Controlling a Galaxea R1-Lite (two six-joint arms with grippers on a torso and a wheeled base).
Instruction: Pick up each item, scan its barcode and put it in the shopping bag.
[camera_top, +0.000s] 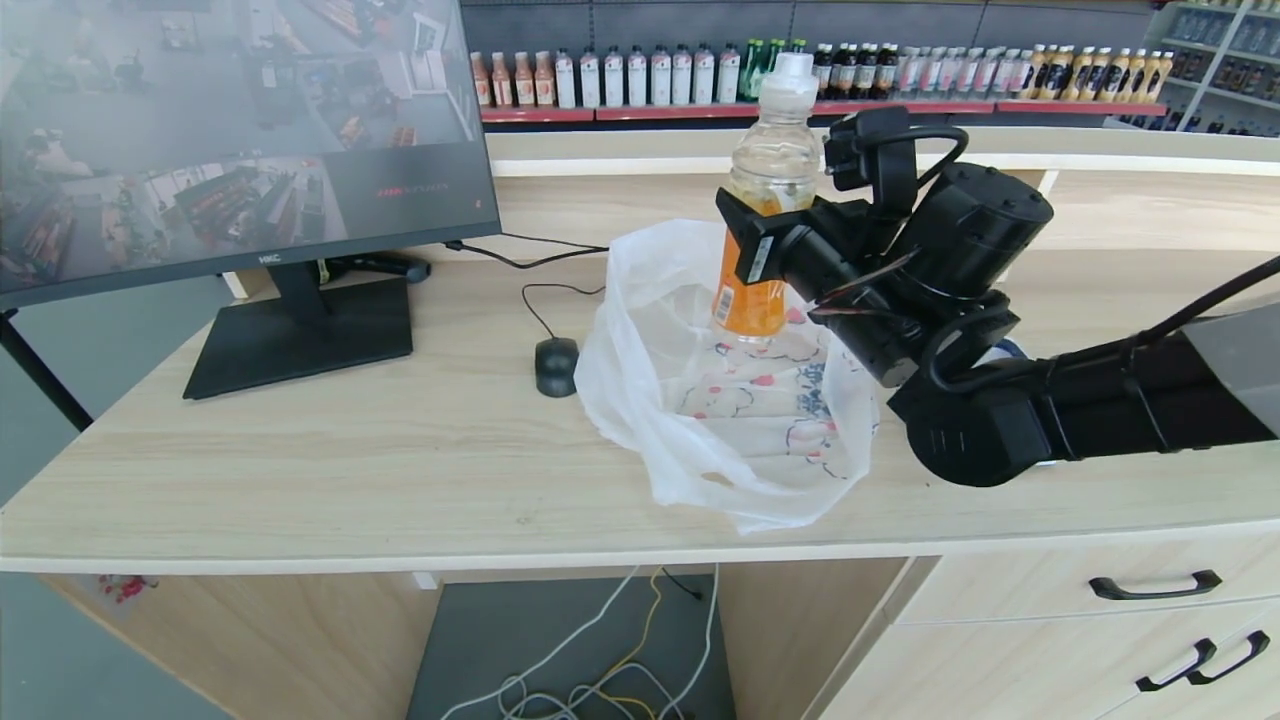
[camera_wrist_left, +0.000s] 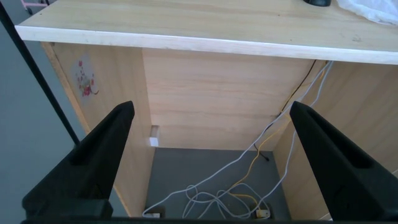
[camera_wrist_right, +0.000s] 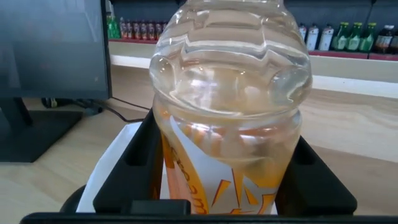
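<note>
Bottle (camera_top: 770, 200), upright with a white cap and an orange label, stands right of centre in the upper half of the head view, clamped at label height by the right gripper (camera_top: 765, 250). Its base hangs over the open mouth of the white bag (camera_top: 700, 420), which slumps on the counter (camera_top: 350, 470) at centre. A mouse (camera_top: 556, 366) lies just left of the bag, and a monitor (camera_top: 230, 130) takes the upper left. Left wrist view: the left gripper (camera_wrist_left: 211, 112) hangs with its fingers wide apart and nothing between them, in front of the counter edge (camera_wrist_left: 186, 34), facing loose cables (camera_wrist_left: 230, 186) under the desk. Right wrist view: the bottle (camera_wrist_right: 230, 93) sits close to the lens with a black finger pressed on each side of its label, and bag film (camera_wrist_right: 112, 162) shows beyond it. Judged step: bagging, since the bottle is already poised over the bag. The next move calls for a straight descent through the bag mouth, then parting the fingers once the base is supported. The limp bag wall may fold inward, so the approach should keep to the middle of the opening.
</note>
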